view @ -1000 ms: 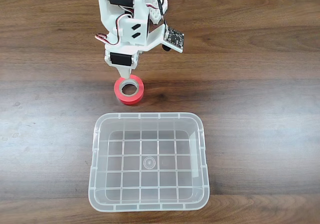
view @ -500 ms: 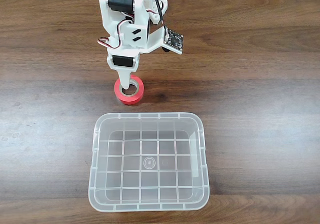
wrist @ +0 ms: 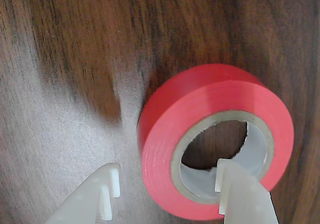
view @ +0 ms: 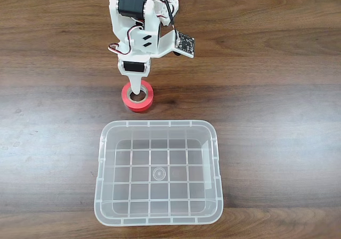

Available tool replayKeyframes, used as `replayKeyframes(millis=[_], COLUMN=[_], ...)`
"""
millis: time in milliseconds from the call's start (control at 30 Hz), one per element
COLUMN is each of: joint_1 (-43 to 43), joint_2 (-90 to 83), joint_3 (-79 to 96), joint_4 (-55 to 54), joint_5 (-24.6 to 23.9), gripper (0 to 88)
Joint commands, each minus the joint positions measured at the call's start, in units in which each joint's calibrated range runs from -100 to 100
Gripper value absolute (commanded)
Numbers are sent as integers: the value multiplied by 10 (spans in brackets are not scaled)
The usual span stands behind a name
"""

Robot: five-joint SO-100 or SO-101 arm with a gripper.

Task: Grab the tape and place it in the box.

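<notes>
The red-orange tape lies flat on the wooden table, just beyond the far rim of the clear plastic box. My gripper stands directly over the roll, pointing down. In the wrist view the gripper is open and straddles the wall of the tape. The right finger sits inside the grey cardboard core. The left finger is outside the roll, with a gap to its red side. The box holds nothing.
The white arm with its small circuit board rises over the far half of the table. Bare wood lies to the left and right of the box and the tape. Cables run along the table's far edge.
The gripper has come down onto the tape, and one finger has gone into the core. The tape and the box have stayed in place.
</notes>
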Motion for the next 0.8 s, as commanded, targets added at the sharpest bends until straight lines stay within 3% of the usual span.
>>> replayKeyframes(millis=[0, 767], joint_1=[6, 5], joint_2=[-2, -2], joint_3=[11, 15], joint_4=[-48, -43], joint_5=[14, 17], gripper=[184, 50])
